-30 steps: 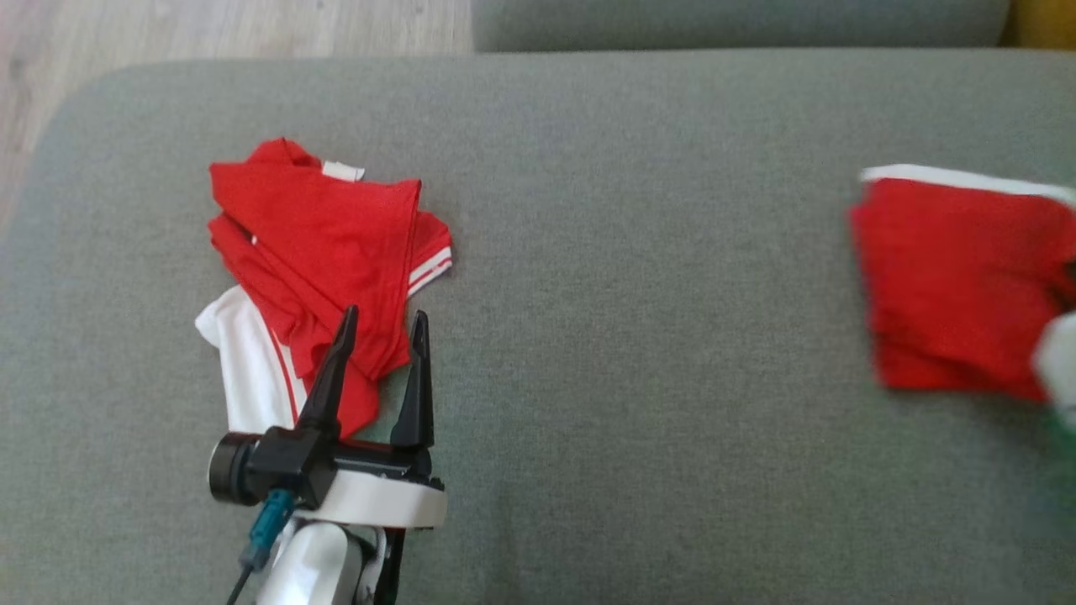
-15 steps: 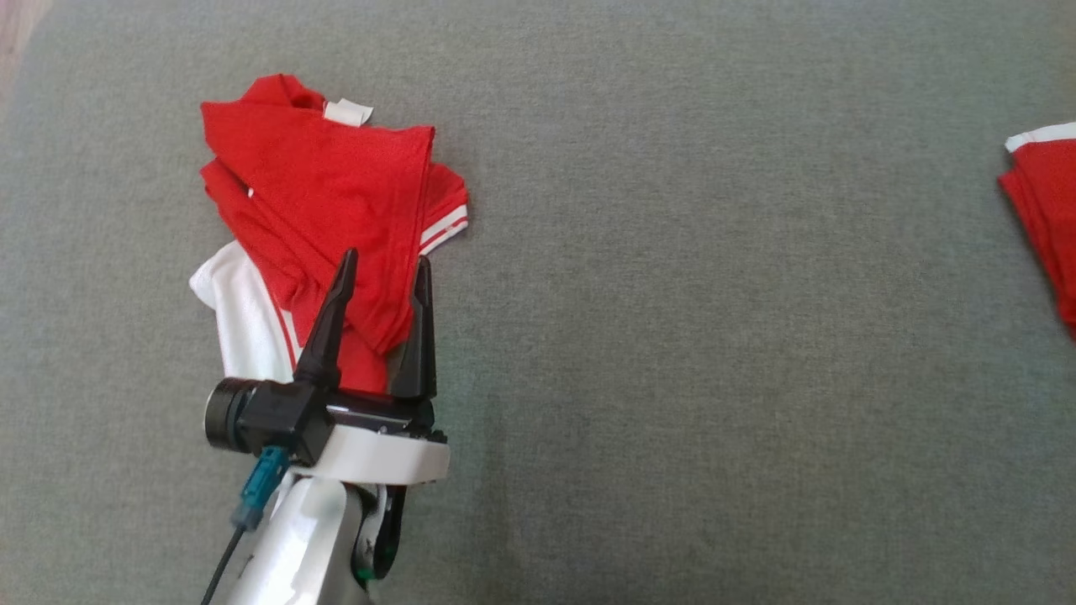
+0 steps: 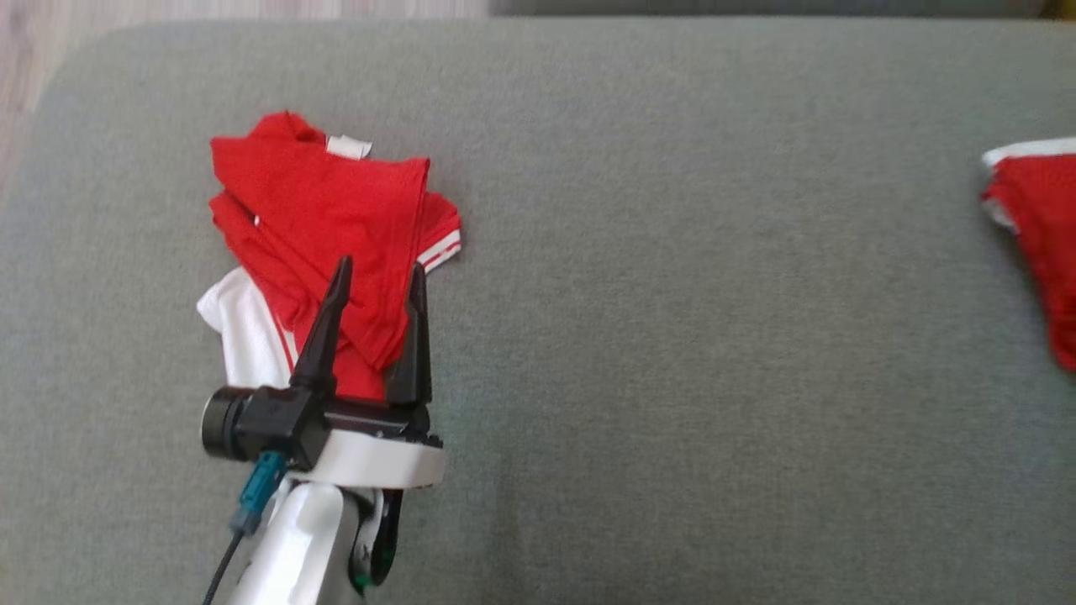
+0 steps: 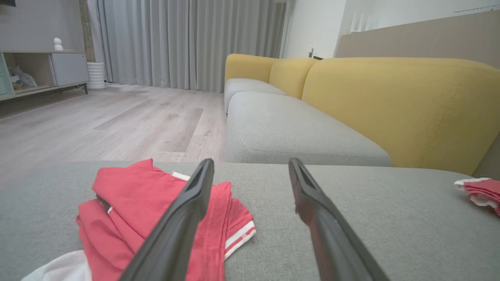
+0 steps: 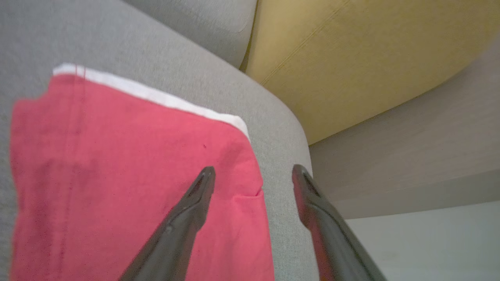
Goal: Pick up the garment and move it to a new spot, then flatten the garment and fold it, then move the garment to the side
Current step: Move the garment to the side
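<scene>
A folded red garment with a white edge lies flat at the far right of the grey cushion. My right gripper stands open just above that folded garment, one finger over the red cloth and the other over the cushion's edge. At the left lies a crumpled red and white garment. My left gripper is open over its near right part, gripping nothing. In the left wrist view the left gripper points across the crumpled garment, and the folded one shows far right.
A yellow sofa back and another grey seat stand beyond the cushion. Wooden floor lies past its far left edge. The cushion's right edge drops off beside the folded garment.
The head camera has shifted, so the whole picture moved. The pale blur of my right arm at the folded garment's edge one second ago has left that view. My left gripper has stayed open.
</scene>
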Available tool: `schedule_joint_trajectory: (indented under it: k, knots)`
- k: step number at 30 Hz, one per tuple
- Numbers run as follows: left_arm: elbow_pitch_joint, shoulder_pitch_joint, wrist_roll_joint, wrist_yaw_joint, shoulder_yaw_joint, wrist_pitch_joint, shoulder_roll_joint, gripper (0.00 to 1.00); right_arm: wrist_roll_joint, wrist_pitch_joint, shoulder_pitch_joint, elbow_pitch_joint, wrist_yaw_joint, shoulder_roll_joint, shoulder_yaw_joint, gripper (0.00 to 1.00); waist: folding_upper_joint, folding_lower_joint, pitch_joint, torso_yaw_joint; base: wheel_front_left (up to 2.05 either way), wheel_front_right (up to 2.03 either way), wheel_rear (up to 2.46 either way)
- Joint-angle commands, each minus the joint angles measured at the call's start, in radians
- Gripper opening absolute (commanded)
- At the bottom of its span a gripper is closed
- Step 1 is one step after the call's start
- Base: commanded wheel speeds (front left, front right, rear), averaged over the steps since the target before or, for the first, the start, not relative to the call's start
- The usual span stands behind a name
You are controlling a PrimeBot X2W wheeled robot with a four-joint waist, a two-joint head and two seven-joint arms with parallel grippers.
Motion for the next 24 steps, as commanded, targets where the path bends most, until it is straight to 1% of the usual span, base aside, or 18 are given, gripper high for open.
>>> schedule_joint_trajectory:
  k: [1,3,5,6,10,14,20,22,24]
  knots:
    - [-0.027,-0.003,0.004,0.004,0.039,-0.004,0.005,1.0,-0.004,-0.017,0.018,-0.035,-0.001,-0.018,-0.01,1.0,0.0,0.0,-0.031,-0.016,0.0,0.0,0.0]
    - [-0.027,0.008,0.005,0.005,0.045,-0.004,0.005,1.0,0.0,-0.036,0.027,-0.063,-0.001,0.031,-0.072,1.0,0.0,0.0,-0.059,-0.026,0.0,0.0,0.0]
    - [-0.026,0.023,0.005,0.008,0.054,-0.004,0.005,1.0,0.052,-0.045,0.029,-0.086,-0.001,0.12,-0.148,1.0,0.0,0.0,-0.088,-0.038,0.0,0.0,0.0]
    - [-0.025,0.028,0.008,0.007,0.058,-0.004,0.005,1.0,0.051,-0.057,0.035,-0.108,-0.001,0.15,-0.158,1.0,0.0,0.0,-0.101,-0.043,0.0,0.0,0.0]
    - [-0.027,0.043,0.016,0.008,0.072,-0.004,0.005,1.0,0.061,-0.13,0.064,-0.212,-0.001,0.27,-0.183,1.0,0.0,0.0,-0.157,-0.057,0.0,0.0,0.0]
    - [-0.031,0.069,0.018,0.012,0.093,-0.004,0.005,1.0,0.126,-0.196,0.114,-0.321,-0.001,0.396,-0.213,1.0,0.0,0.0,-0.207,-0.067,0.0,0.0,0.0]
    - [-0.037,0.119,0.027,0.007,0.117,-0.004,0.005,1.0,0.174,-0.272,0.237,-0.479,-0.001,0.529,-0.193,1.0,0.0,0.0,-0.25,-0.074,0.0,0.0,0.0]
    - [-0.04,0.133,0.031,0.004,0.125,-0.004,0.005,1.0,0.205,-0.294,0.288,-0.52,-0.001,0.575,-0.216,1.0,0.0,0.0,-0.258,-0.075,0.0,0.0,0.0]
    - [-0.039,0.149,0.038,-0.001,0.132,-0.004,0.005,1.0,0.224,-0.312,0.351,-0.561,-0.001,0.602,-0.22,1.0,0.0,0.0,-0.265,-0.073,0.0,0.0,0.0]
